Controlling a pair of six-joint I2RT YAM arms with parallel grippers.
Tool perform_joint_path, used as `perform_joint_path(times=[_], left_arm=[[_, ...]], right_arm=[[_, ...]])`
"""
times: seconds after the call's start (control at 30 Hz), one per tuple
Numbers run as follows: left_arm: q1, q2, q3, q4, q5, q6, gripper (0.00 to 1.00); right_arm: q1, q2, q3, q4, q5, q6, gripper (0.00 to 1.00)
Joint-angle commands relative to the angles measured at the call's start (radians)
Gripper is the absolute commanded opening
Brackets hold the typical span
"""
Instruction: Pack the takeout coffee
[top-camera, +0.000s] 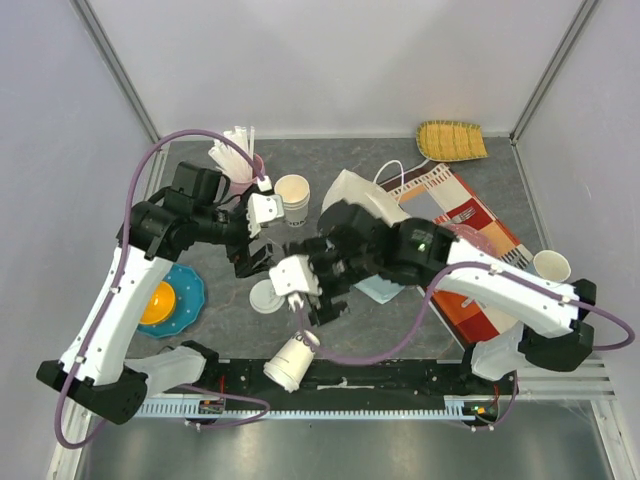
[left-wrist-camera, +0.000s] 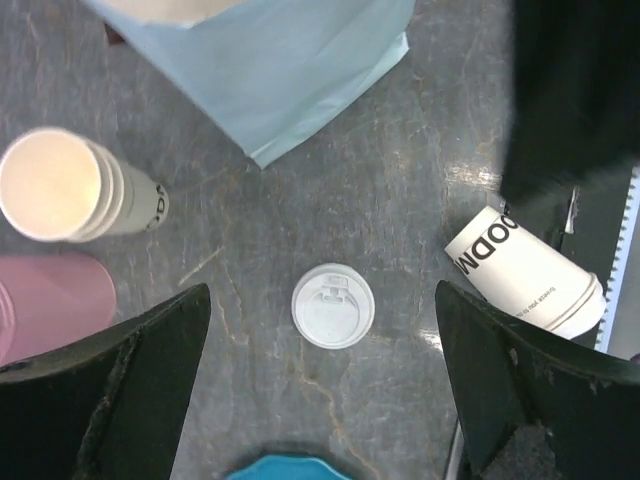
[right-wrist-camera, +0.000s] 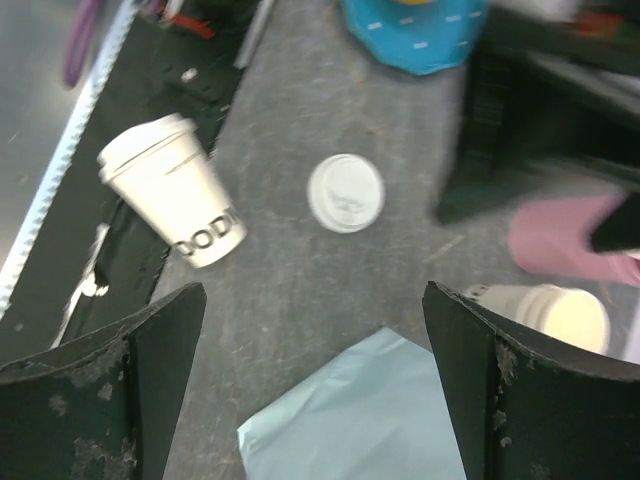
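Takeout coffee (top-camera: 290, 360) lies tipped on its side at the near table edge, partly over the black rail (top-camera: 400, 375). It is a white paper cup with black lettering on the wall and a white lid on. We note the left gripper (left-wrist-camera: 322, 290) wide open, holding nothing, above the loose flat lid (left-wrist-camera: 332, 305). Right gripper (right-wrist-camera: 315, 290) likewise spread wide and empty, with the cup off to one side of it
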Motion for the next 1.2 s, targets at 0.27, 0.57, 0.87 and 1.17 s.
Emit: perform_joint_path(times=[0.27, 0.57, 0.87, 1.17], left_arm=[[0.305, -0.147, -0.215, 0.145, 0.096, -0.248, 1.00], [0.364, -0.170, -0.232, 0.128, 0.108, -0.232, 0.99], [0.362, -0.141, -0.212, 0.118, 0.130, -0.182, 0.99], [0.362, -0.104, -0.186, 0.122, 0.171, -0.175, 0.99]], right_arm=[[0.207, 0.102, -0.338, 0.052, 0.061, -0.163, 0.98], [0.230, 0.194, -0.490, 0.380, 0.093, -0.164, 0.98], [0.230, 0.303, -0.490, 0.408, 0.076, -0.186, 0.98], [0.232, 0.361, -0.490, 0.390, 0.021, -0.192, 0.98]])
